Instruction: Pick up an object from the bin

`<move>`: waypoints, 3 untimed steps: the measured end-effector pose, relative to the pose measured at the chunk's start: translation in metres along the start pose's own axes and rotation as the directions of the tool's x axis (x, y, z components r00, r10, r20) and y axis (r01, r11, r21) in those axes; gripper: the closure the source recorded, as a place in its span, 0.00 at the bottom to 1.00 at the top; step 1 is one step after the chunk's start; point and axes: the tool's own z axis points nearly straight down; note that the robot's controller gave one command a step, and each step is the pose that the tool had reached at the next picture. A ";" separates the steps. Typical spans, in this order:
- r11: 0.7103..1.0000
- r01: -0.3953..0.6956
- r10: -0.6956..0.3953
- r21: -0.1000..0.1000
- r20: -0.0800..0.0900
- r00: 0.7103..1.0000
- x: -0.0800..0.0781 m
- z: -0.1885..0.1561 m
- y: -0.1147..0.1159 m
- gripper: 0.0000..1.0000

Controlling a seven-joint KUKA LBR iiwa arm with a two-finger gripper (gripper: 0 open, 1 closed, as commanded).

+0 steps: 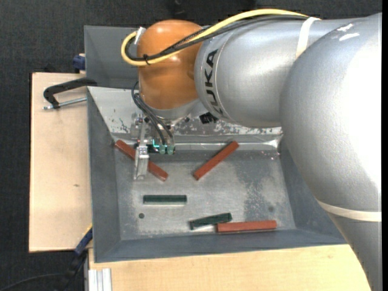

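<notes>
Our big silver arm point(273, 71) leans far over the grey bin point(100, 193), so any sideways shift could knock its back wall. Our hand point(142, 162) sits low over a slanted red stick point(159, 173) near the bin's left rear; we cannot tell whether it is open or closed. If we close off-centre, the thin stick may pivot and slip out flat.
</notes>
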 end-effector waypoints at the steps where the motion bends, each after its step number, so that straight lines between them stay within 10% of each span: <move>1: 0.843 -0.537 0.537 -0.004 0.006 0.843 0.005 0.095 -0.019 0.00; 3: 0.546 -0.838 0.838 -0.009 0.004 0.546 0.003 0.059 -0.025 0.00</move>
